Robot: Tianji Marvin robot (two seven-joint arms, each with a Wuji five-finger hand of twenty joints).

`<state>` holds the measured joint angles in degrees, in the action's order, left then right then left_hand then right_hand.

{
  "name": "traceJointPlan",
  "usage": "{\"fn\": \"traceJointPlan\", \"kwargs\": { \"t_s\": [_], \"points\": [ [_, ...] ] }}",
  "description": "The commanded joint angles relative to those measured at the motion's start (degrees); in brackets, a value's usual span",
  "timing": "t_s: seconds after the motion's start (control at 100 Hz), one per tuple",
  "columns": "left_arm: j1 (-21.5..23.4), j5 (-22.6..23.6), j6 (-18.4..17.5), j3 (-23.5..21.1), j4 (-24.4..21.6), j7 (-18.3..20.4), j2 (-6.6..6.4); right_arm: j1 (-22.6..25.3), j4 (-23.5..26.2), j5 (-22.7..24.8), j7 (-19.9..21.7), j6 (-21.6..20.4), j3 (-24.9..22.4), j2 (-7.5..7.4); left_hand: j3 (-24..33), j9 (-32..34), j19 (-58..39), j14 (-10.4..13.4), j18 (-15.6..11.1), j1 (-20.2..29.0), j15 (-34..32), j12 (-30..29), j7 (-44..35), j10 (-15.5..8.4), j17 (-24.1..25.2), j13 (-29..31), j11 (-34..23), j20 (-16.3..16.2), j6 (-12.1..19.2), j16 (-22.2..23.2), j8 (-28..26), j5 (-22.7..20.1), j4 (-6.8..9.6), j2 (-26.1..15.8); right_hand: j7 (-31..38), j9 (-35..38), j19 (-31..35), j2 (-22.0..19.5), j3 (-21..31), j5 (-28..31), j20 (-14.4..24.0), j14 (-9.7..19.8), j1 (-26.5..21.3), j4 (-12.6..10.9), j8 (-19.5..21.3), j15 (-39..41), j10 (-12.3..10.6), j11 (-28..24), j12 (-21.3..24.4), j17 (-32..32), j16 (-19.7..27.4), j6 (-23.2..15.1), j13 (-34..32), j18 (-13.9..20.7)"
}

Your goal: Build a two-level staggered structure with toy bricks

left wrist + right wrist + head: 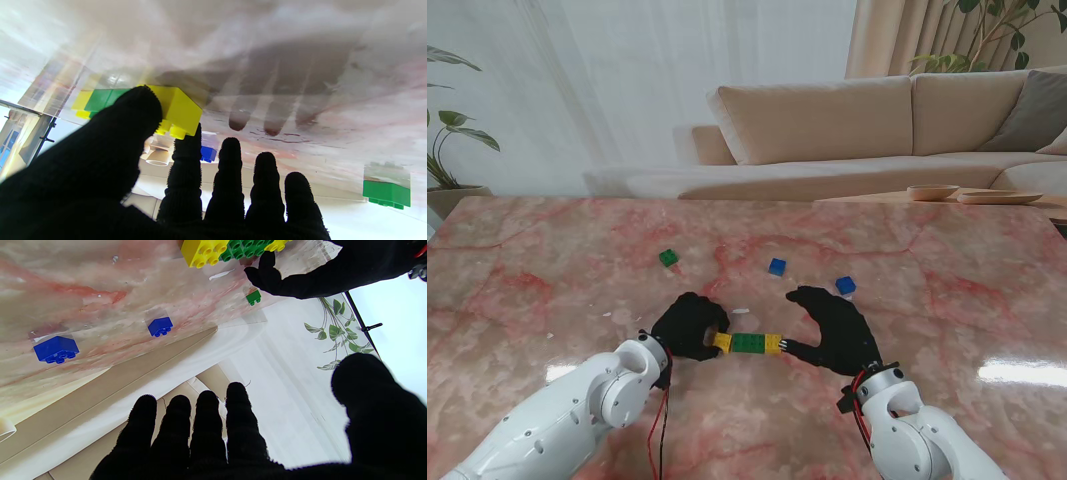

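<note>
Bricks: the yellow-green-yellow row [747,343] sits mid-bench. Left hand [689,325] pinches its 9 o'clock end, probably thumb and index; right hand [835,328] hangs spread and empty by the 3 o'clock end. Brace it, then grab the blue brick [776,266] at 12.

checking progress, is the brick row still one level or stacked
One level: the yellow-green-yellow row lies flat on the table, studs bare in the right wrist view.
</note>
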<state>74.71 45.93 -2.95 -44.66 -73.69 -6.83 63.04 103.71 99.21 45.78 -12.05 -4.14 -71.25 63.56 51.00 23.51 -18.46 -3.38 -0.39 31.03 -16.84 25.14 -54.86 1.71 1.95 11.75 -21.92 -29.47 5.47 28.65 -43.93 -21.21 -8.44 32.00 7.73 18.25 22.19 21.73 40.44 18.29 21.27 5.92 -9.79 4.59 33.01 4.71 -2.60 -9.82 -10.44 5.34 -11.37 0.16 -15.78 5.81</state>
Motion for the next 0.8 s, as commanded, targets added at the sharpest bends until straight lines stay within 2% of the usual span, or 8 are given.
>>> {"fn": "traceJointPlan", "kwargs": {
  "t_s": [0.0, 0.79],
  "points": [
    [0.2, -0.1, 0.4, 0.2, -0.1, 0.1, 0.18, 0.5, 0.0, -0.3, 0.8, 0.1, 0.0, 0.00, -0.8, 0.9, 2.3, -0.8, -0.6, 0.5, 1.7, 0.6, -2.1, -0.8, 0.8, -1.6, -0.7, -0.9, 1.8, -0.3, -1.3, -1.3, -1.58, -0.7, 0.1, -0.1, 0.8, 0.4, 0.7, 0.3, -0.5, 1.2, 0.1, -1.2, -0.7, 0.2, -1.1, 0.2, 0.0, -0.6, -1.1, -1.3, 0.4, 0.4],
    [-0.6, -0.9, 2.1, 1.1, -0.1, 0.7, 0.43, 0.6, 0.1, -0.5, 1.5, -0.3, -0.2, -0.11, -3.1, 1.6, 2.1, -0.8, -0.5, -1.3, 1.6, 0.8, -2.2, -0.6, 0.8, -1.3, -0.8, -1.1, 0.7, -0.2, -1.9, -1.3, -0.83, -2.6, 0.1, -0.1, 0.9, 0.3, 0.9, 0.5, -0.4, 1.1, 0.1, -1.1, -0.7, 0.2, -1.1, 0.3, -0.1, -0.5, -1.1, -1.4, 0.5, 0.3]
  ]
}}
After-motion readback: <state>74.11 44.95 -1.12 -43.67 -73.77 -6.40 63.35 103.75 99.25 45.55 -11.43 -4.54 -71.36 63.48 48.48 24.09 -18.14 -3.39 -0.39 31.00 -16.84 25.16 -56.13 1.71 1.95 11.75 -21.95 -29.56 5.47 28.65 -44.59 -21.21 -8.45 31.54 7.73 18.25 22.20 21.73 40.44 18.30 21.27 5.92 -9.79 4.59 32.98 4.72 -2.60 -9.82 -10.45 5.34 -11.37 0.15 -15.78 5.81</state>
